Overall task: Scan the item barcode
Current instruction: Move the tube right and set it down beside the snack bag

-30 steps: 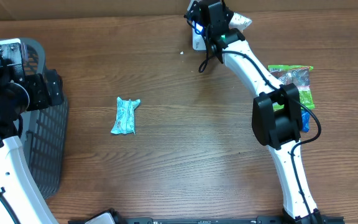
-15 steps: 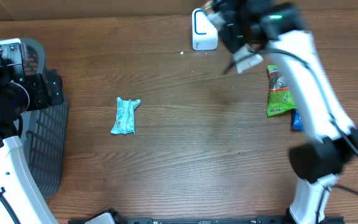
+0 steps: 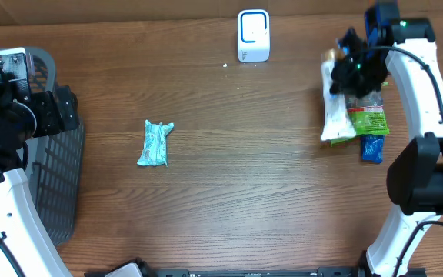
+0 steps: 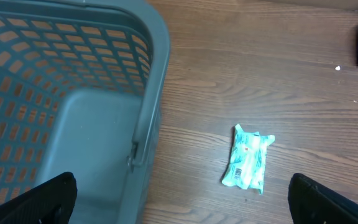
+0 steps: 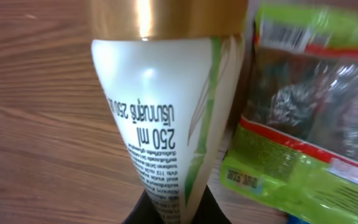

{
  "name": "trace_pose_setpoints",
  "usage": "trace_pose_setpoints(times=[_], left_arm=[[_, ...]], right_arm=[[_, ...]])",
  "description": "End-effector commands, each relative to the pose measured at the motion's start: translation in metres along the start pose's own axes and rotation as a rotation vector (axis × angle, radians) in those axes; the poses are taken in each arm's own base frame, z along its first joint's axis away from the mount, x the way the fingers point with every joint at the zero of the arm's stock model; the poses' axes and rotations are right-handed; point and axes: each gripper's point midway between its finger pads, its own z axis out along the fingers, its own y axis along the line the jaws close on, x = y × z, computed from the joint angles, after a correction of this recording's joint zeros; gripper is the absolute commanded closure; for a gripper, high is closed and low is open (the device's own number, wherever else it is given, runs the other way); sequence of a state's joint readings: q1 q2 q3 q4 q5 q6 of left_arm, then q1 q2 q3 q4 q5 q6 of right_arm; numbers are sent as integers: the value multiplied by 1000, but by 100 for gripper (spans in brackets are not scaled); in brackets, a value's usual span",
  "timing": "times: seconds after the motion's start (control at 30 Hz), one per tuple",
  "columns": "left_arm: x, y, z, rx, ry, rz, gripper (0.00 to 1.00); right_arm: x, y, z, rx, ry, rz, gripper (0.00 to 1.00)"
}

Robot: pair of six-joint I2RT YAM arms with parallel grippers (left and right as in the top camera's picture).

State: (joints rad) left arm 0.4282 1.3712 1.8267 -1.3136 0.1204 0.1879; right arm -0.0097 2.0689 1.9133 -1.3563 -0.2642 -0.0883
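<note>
My right tool (image 3: 358,71) clamped on the middle of a gold-capped white tube (image 3: 335,114), just beside a green packet (image 3: 369,119), well apart from the scanner (image 3: 253,35), my left tool (image 4: 182,202) spread wide by the basket (image 4: 148,93).

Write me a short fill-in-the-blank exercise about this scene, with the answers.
The white plastic tube held by the right gripper has a ___ cap.
The left gripper is ___.
The grey plastic mesh basket stands on the robot's ___ side.
Beside the tube lies a shiny ___ packet with a clear window.
Answers: gold; open; left; green.
</note>
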Motion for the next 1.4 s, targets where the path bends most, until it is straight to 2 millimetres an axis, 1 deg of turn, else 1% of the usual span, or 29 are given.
trace_pose_setpoints(times=[0.0, 0.1, 0.23, 0.4, 0.6, 0.7, 1.37], left_arm=[[-4, 0, -2, 2, -12, 17, 0], [-4, 0, -2, 2, -12, 17, 0], [-4, 0, -2, 2, -12, 17, 0], [-4, 0, -2, 2, -12, 17, 0], [-4, 0, -2, 2, -12, 17, 0], [-4, 0, -2, 2, -12, 17, 0], [-4, 0, -2, 2, -12, 17, 0]], right_arm=[[6, -9, 8, -85, -10, 64, 96], [17, -27, 27, -86, 11, 104, 96], [27, -46, 40, -87, 23, 151, 96], [33, -65, 44, -96, 20, 203, 96], [34, -79, 42, -118, 3, 246, 96], [34, -81, 41, -117, 0, 252, 96], [32, -82, 41, -115, -9, 244, 96]])
